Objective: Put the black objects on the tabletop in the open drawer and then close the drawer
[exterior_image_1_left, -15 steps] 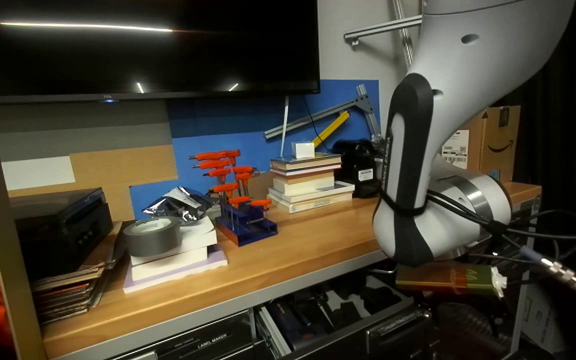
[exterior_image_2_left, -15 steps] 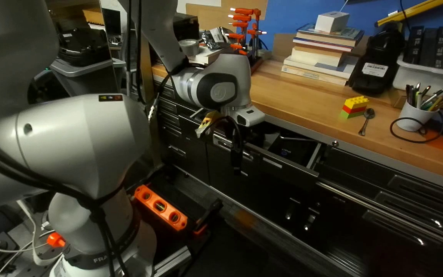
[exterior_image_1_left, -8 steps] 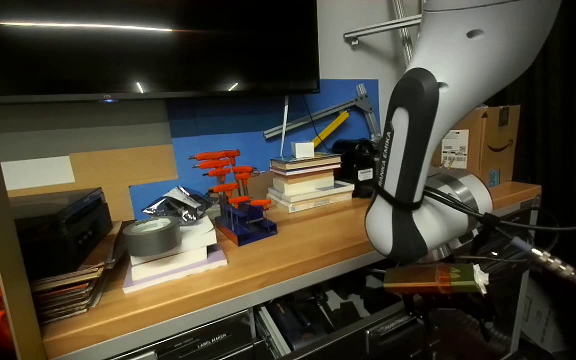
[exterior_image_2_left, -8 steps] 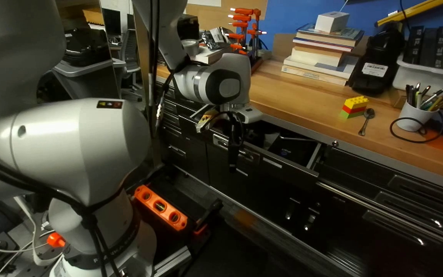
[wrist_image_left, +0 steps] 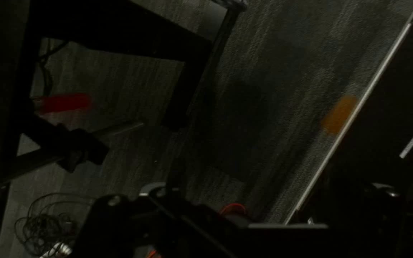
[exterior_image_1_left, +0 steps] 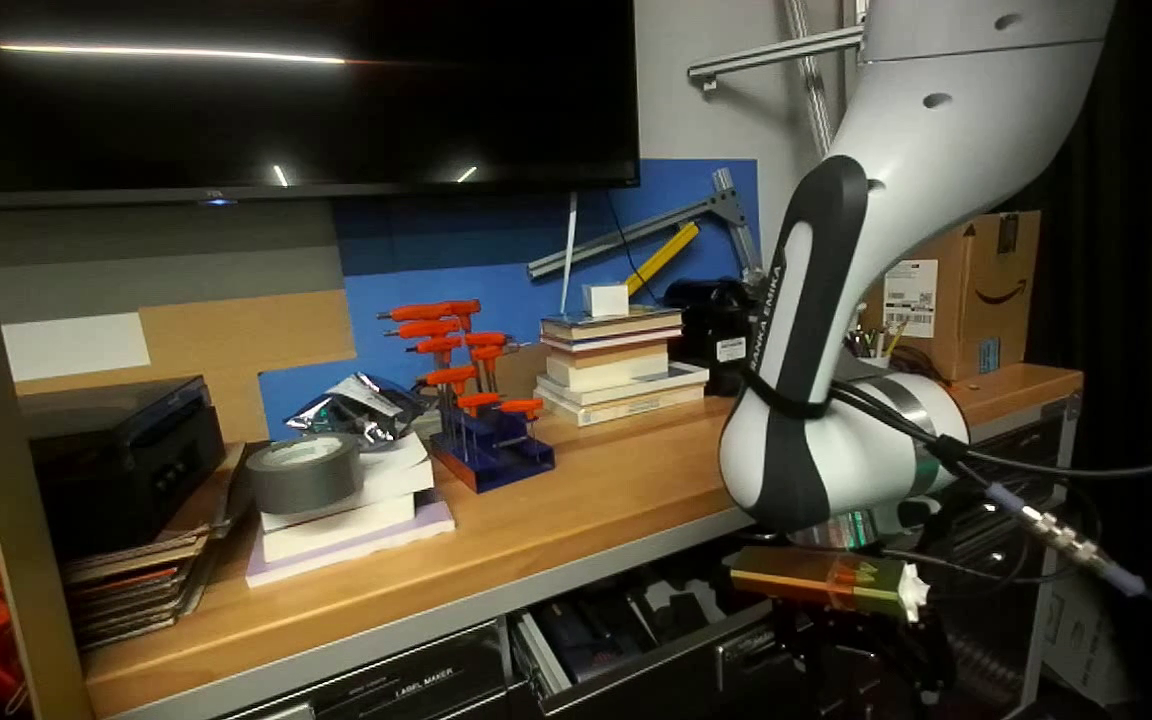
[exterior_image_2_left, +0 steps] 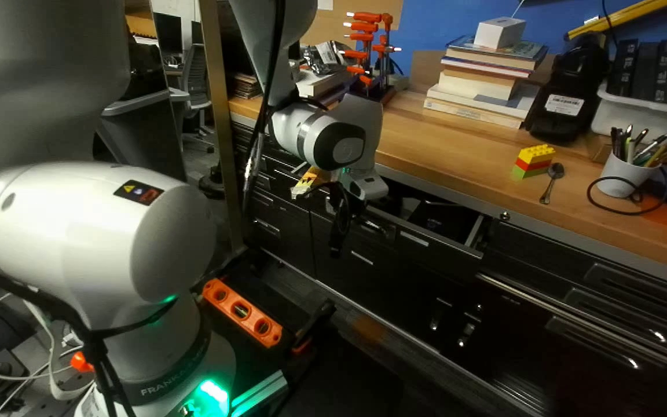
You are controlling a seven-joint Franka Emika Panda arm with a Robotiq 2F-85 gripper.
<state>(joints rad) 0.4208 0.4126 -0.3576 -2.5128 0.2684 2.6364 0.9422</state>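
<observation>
Exterior view: spoon (exterior_image_2_left: 556, 170) beside bricks (exterior_image_2_left: 533, 162)

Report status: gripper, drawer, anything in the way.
Gripper open, nothing seen held. Drawer open. Arm hides part of it; no other obstruction seen.

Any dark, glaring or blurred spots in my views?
Wrist view: very dark, the orange patch on the floor soft-edged; in an exterior view, a bright streak glares off the TV; in both exterior views, the open drawer is dim inside.

Dark shapes (exterior_image_1_left: 598, 638) in the drawer (exterior_image_1_left: 671, 674) seem indistinct.
</observation>
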